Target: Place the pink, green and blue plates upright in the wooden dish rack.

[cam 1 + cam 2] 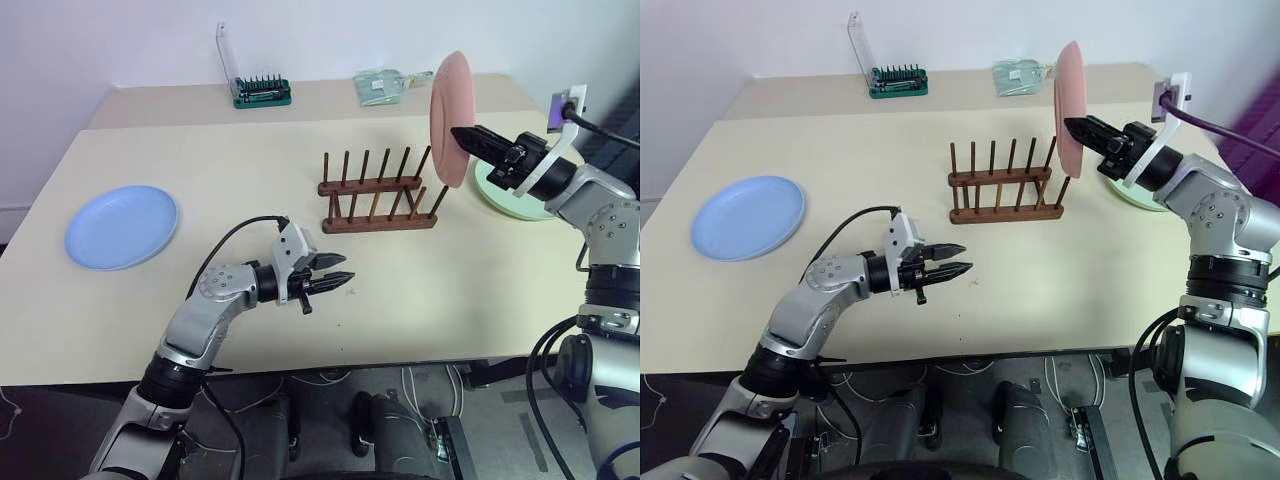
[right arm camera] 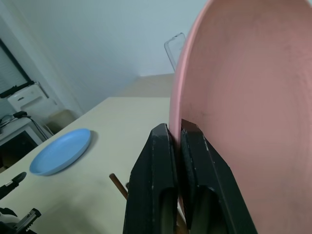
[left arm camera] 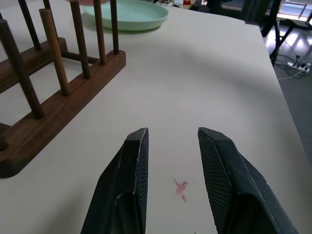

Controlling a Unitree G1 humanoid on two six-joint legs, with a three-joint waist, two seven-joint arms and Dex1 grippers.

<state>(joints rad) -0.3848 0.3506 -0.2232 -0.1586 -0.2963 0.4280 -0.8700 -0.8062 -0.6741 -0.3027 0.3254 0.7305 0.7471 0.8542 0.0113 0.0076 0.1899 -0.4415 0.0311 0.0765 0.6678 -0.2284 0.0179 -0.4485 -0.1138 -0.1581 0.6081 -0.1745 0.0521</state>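
Matte pink plate [image 1: 450, 118]; dark wooden dish rack [image 1: 377, 195]; smooth table [image 1: 420, 290]

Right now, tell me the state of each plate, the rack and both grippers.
pink plate: held upright on edge above the rack's right end
green plate: flat on the table
blue plate: flat on the table, left side
wooden dish rack: empty
right gripper: shut on the pink plate's rim
left gripper: open, holding nothing, above the table
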